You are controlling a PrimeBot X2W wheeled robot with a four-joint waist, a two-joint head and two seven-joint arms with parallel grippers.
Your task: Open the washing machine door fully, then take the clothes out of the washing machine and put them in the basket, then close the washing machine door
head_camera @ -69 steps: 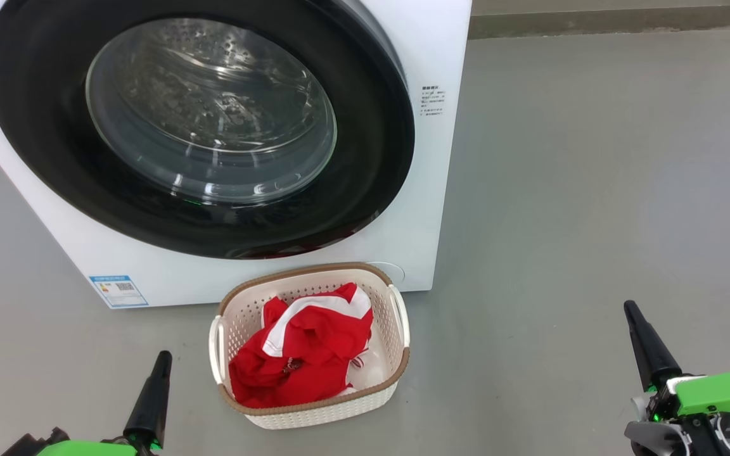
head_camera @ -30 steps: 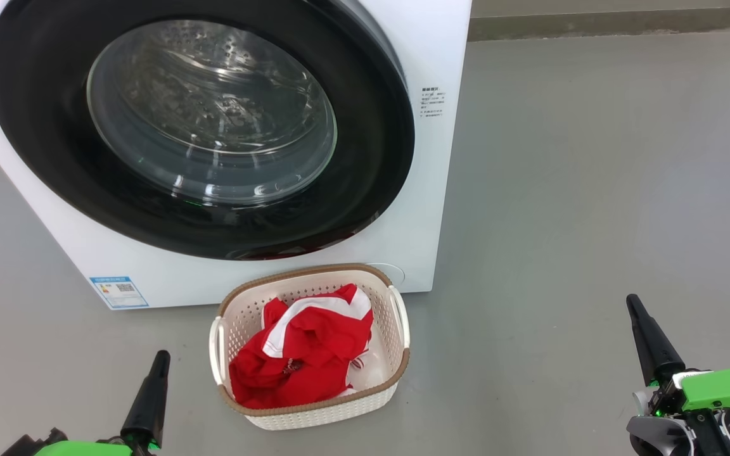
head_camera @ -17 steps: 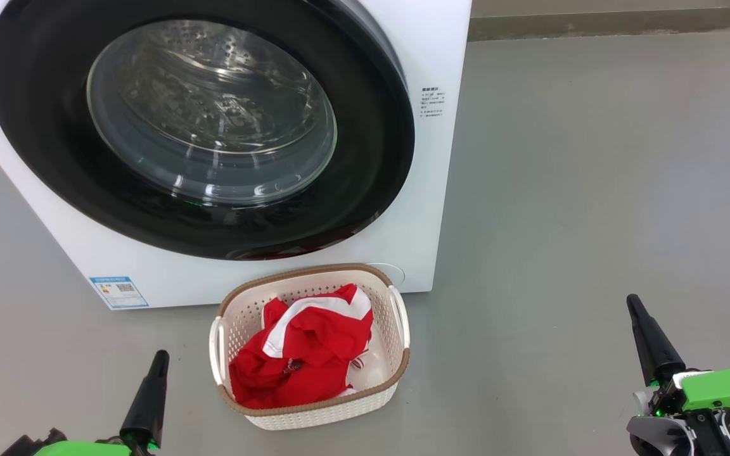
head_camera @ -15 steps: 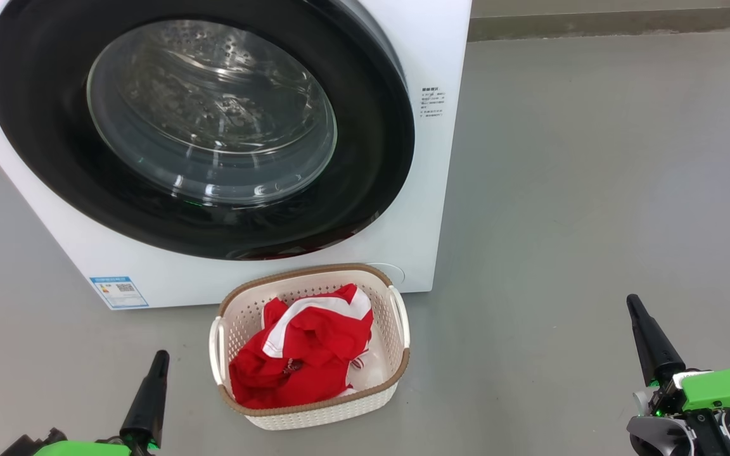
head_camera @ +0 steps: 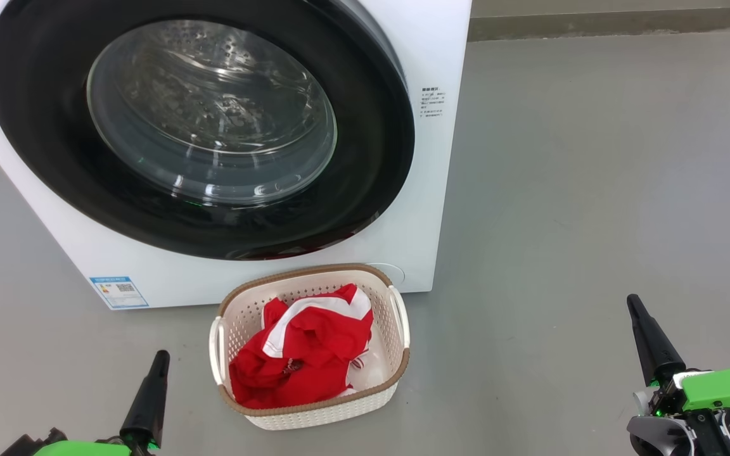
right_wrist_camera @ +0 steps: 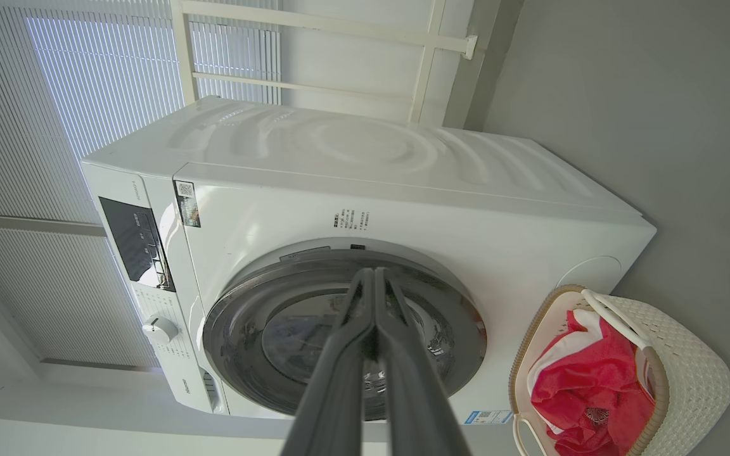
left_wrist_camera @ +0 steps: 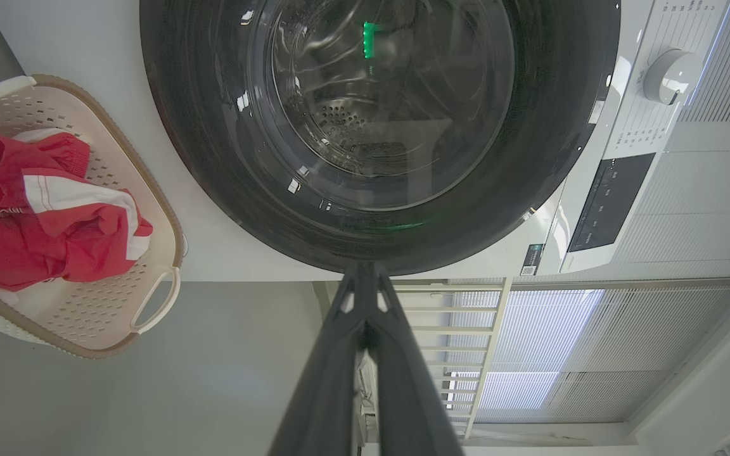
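door: black-rimmed round door (head_camera: 42,164) shut
clothes: red-and-white clothes (head_camera: 305,354) in cream plastic basket (head_camera: 320,417)
jaws: left gripper (head_camera: 160,361), right gripper (head_camera: 634,305) pinched closed, empty
todo: nothing, I reckon

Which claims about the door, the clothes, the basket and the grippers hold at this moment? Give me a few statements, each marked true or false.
1. The washing machine door stands wide open. False: it is shut against the washing machine.
2. The clothes lie in the basket. True.
3. The basket stands on the floor, just in front of the washing machine. True.
4. The left gripper holds a red garment. False: it is shut and holds nothing.
5. The right gripper is open. False: its fingers are pressed together, with nothing between them.
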